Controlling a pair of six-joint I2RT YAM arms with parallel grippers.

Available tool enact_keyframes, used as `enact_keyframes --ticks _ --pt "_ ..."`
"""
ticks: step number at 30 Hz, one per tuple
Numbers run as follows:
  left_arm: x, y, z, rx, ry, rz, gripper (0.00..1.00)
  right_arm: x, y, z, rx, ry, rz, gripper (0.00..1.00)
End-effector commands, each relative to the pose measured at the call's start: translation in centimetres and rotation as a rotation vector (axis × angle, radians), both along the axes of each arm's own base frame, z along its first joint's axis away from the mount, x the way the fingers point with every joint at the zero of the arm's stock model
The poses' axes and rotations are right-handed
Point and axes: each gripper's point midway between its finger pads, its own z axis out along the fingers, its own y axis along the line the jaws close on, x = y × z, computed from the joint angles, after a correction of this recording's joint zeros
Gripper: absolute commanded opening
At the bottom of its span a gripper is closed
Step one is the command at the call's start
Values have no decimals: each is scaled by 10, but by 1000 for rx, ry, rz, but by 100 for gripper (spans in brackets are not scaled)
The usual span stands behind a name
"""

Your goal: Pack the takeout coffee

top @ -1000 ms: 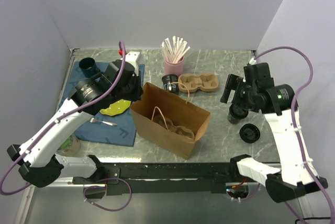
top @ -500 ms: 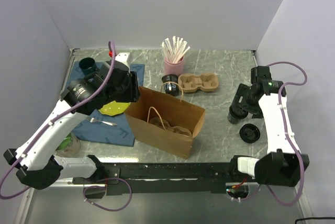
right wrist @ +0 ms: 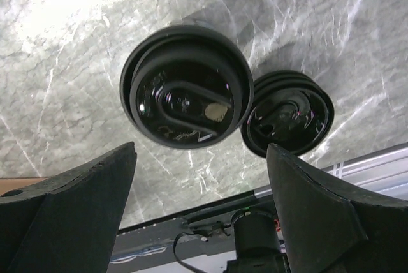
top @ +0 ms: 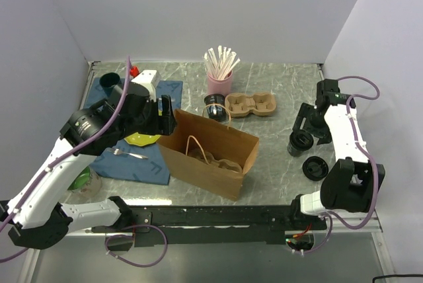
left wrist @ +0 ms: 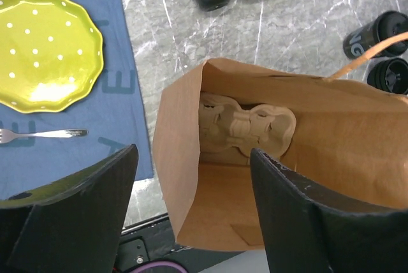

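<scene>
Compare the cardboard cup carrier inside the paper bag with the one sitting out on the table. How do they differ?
The carrier in the bag lies at the bottom of the paper bag, partly hidden by its walls. The carrier on the table lies in the open behind the bag, beside a black cup. Seen from above, the bagged one runs slantwise with the bag, while the other runs roughly left to right. Both are tan moulded two-cup carriers, and both are empty.
</scene>
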Motion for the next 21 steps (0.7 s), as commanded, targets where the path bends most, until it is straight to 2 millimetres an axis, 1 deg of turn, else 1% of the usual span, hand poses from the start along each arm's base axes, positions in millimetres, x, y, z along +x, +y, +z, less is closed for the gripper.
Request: enact_keyframes --ticks 1,7,11,21 --pt "-3 -4 2 -6 -16 -54 78 12 -6 -4 -14 -25 28 88" --pt "-5 1 -3 11 -1 -40 77 14 -5 -13 -1 1 51 83" --pt "-6 0 -3 -1 1 -39 76 15 -2 -18 18 15 70 82" --pt "-4 -4 -6 -9 11 -37 76 14 -4 -21 6 33 70 82"
